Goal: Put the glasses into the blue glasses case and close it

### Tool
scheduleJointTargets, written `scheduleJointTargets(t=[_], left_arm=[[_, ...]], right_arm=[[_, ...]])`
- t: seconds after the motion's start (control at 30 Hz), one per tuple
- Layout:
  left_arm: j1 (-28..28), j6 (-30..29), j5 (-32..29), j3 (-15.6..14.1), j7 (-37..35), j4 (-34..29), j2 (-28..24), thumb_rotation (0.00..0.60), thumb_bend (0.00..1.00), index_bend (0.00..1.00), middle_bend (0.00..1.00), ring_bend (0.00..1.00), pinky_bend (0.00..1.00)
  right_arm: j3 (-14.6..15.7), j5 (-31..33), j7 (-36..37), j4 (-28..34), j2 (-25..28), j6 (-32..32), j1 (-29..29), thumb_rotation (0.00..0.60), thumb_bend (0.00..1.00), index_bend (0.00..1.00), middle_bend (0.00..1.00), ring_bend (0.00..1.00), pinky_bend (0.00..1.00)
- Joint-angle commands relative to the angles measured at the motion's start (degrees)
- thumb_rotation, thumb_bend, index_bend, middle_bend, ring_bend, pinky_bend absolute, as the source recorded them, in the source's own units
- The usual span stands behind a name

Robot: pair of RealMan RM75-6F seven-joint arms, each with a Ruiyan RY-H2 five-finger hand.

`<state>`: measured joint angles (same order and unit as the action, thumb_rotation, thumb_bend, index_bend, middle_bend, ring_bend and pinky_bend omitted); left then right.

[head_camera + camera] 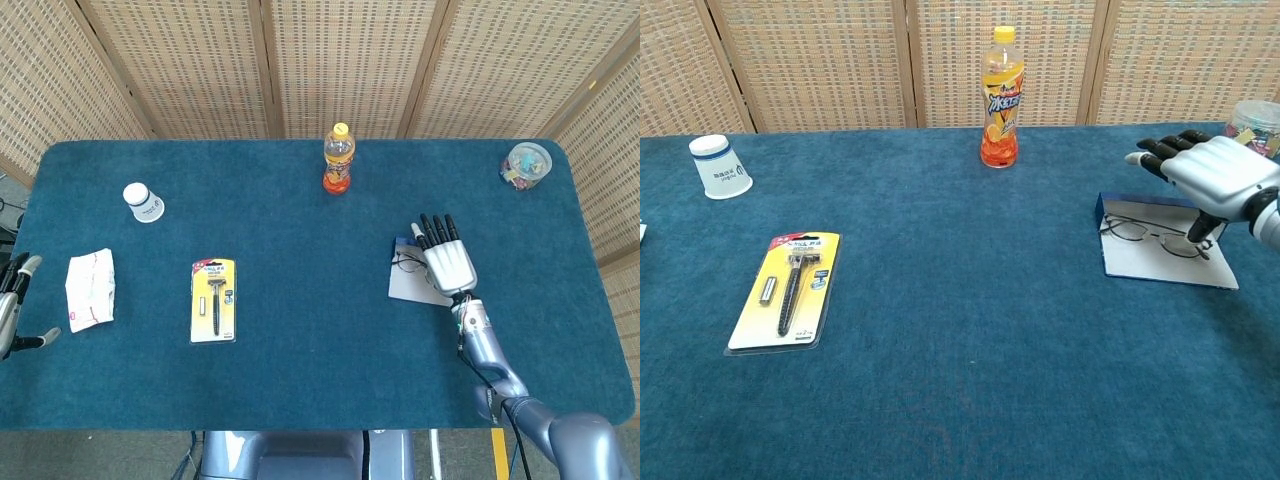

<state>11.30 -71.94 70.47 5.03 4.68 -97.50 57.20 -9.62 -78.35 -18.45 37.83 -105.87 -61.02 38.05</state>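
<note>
Backdrop: woven rattan screens with wooden posts behind a blue felt-covered counter (300, 350).
Landmark: orange drink bottle with yellow cap (338, 159), upright near the counter's far edge.
Glasses: thin-framed pair of glasses (1157, 236) lying on the pale inner face of the opened blue glasses case (1130, 262), to the right of the bottle and nearer the robot.
Right hand (1217, 176): raised over the case's far right part, palm down, dark fingers (1157, 150) extended and slightly apart, holding nothing.
Left hand (12, 300): at the counter's left edge, well left of the bottle, fingers spread, empty.
</note>
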Motion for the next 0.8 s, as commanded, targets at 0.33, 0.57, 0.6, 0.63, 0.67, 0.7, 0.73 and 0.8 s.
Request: scheduleJointTargets(t=[0.33,0.57,0.6,0.63,0.67,0.7,0.73,0.8], left_arm=[[0.50,0.86,-1.21,0.25,0.52,0.23,0.20,0.600,0.00,0.00,0.00,0.00,0.00],[0.96,1.76,-2.32,0.52,0.75,0.46,0.30,0.600,0.00,0.00,0.00,0.00,0.00],[1.01,1.81,-2.41,0.54,0.81,0.47,0.30,0.600,0.00,0.00,0.00,0.00,0.00],[1.04,1.87,-2.51,0.55,0.88,0.47,0.32,0.600,0.00,0.00,0.00,0.00,0.00],[1.09,1.94,-2.64,0.58,0.99,0.47,0.35,0.600,0.00,0.00,0.00,0.00,0.00],[1.15,2.00,-2.76,0.60,1.09,0.46,0.38,0.600,0.00,0.00,0.00,0.00,0.00],[1.18,2.04,-2.82,0.61,1.15,0.44,0.39,0.600,0.00,0.00,0.00,0.00,0.00],[1.26,2.14,-3.00,0.63,1.28,0.43,0.42,0.600,0.00,0.00,0.00,0.00,0.00]], right_arm=[[-3.87,4.26,-1.79,-6.77,-4.02,3.88,3.03,0.600,0.16,0.00,0.00,0.00,0.05],[-4.92,5.39,-1.70,-10.47,-5.20,5.63,4.54,0.600,0.16,0.00,0.00,0.00,0.05],[-5.07,5.55,-1.58,-10.72,-5.32,5.76,4.65,0.600,0.16,0.00,0.00,0.00,0.05],[-5.22,5.71,-1.49,-10.95,-5.43,5.92,4.76,0.600,0.16,0.00,0.00,0.00,0.05],[-5.43,5.97,-1.42,-11.28,-5.60,6.16,4.90,0.600,0.16,0.00,0.00,0.00,0.05],[-5.66,6.22,-1.48,-11.60,-5.77,6.34,5.07,0.600,0.16,0.00,0.00,0.00,0.05],[-5.80,6.37,-1.58,-11.83,-5.89,6.39,5.18,0.600,0.16,0.00,0.00,0.00,0.05],[-6.40,6.98,-1.94,-12.50,-6.36,6.36,5.50,0.600,0.17,0.00,0.00,0.00,0.05]])
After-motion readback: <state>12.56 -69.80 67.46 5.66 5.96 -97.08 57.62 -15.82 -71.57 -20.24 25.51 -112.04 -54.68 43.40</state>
